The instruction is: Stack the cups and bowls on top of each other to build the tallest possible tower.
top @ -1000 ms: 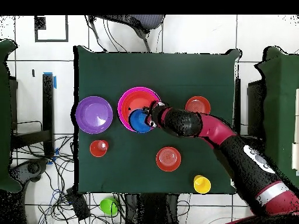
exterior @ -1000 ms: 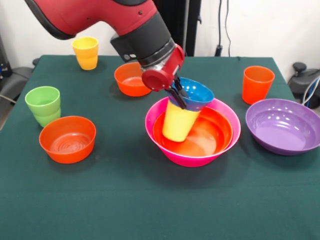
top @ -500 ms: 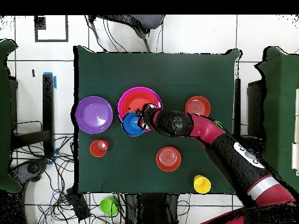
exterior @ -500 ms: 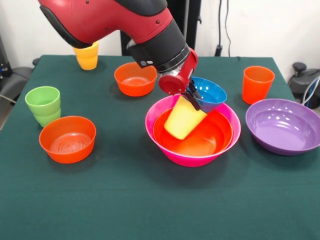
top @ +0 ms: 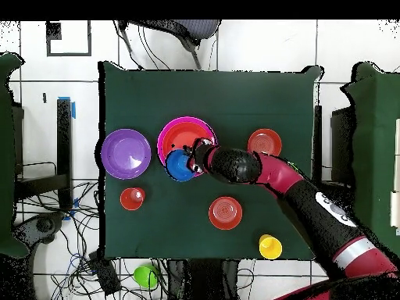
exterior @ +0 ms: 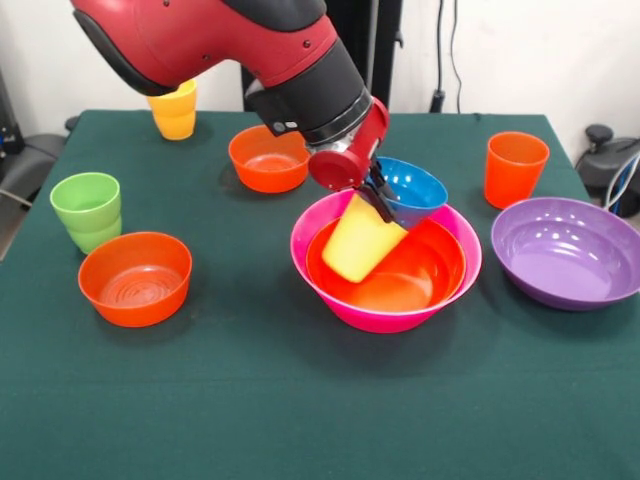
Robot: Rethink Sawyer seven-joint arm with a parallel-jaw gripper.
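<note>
Gripper (exterior: 379, 198) clamped on blue bowl (exterior: 412, 187) rim, bowl tilted atop leaning yellow cup (exterior: 360, 239); cup inside orange bowl (exterior: 425, 268), nested in pink bowl (exterior: 330, 282); green table (exterior: 300, 400).

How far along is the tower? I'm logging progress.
Done: a large orange bowl sits nested in the pink bowl. In hand: the pincer is shut on the blue bowl's rim, with a yellow cup tilted beneath it over the orange bowl. Left: the purple bowl, two small orange bowls, and the green, orange and other yellow cup stand apart.
</note>
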